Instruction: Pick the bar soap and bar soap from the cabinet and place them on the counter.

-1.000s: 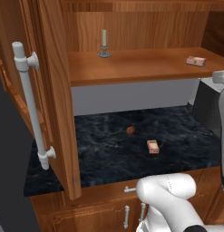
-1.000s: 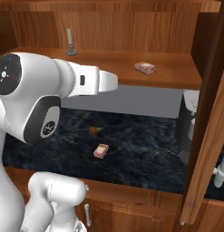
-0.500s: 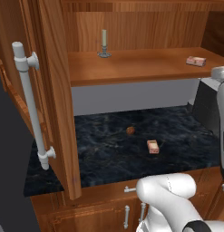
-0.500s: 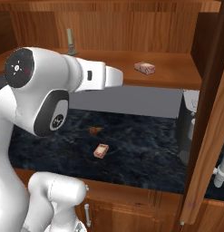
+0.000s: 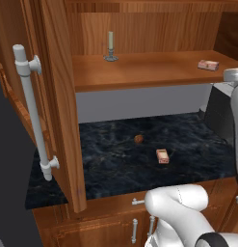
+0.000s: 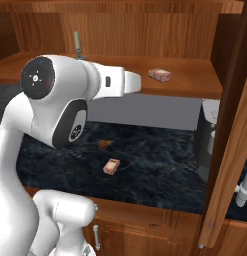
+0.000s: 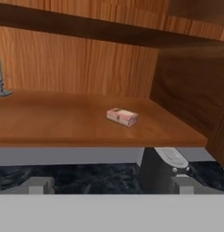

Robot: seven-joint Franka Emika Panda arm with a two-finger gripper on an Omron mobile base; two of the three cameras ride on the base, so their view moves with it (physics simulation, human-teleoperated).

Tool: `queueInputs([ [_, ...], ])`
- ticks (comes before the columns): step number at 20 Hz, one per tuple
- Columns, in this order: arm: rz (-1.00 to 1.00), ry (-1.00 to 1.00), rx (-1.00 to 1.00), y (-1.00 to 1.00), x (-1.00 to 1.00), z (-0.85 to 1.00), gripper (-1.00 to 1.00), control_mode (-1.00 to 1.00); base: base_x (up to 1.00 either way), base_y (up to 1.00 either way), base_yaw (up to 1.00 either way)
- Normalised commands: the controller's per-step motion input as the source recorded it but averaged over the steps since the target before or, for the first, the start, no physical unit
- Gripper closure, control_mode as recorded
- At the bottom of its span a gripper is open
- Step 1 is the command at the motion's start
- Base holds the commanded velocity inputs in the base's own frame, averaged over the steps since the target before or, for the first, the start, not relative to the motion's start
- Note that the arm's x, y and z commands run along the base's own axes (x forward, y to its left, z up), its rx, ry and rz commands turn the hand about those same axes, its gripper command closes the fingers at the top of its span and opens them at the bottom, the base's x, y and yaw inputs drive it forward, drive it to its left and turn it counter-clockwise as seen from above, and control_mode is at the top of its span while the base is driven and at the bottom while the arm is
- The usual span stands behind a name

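In the left base view, one bar soap [image 5: 162,156] lies on the counter [image 5: 115,164] at about five o'clock from a small brown lump [image 5: 138,139], its long axis running roughly twelve-to-six. The other bar soap [image 7: 122,116] rests on the cabinet [image 5: 139,67] shelf (long axis ten-to-four in the hand view). The gripper [image 7: 111,186] is spread wide, holding nothing.

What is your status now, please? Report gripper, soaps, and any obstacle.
Gripper open, empty, facing the cabinet shelf. One bar soap on the shelf; second bar soap already on counter. Nothing between gripper and soap.
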Motion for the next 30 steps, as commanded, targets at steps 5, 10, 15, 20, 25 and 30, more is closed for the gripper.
queueInputs([
  [5,0.05,-0.02,0.00,-0.08,0.29,0.00,-1.00,-1.00,0.00,0.00,0.00],
  [10,0.02,0.00,0.00,-0.06,0.38,0.00,-1.00,-1.00,0.00,0.00,0.00],
  [15,0.01,0.00,0.00,-0.13,0.26,0.00,-1.00,-1.00,0.00,0.00,0.00],
  [20,0.00,0.00,0.00,-0.16,0.24,0.00,-1.00,-1.00,0.00,0.00,0.00],
  [25,0.00,0.02,0.00,-0.13,0.27,0.00,-1.00,-1.00,0.00,0.00,0.00],
  [30,0.00,0.02,0.00,-0.09,0.28,0.00,-1.00,-1.00,0.00,0.00,0.00],
])
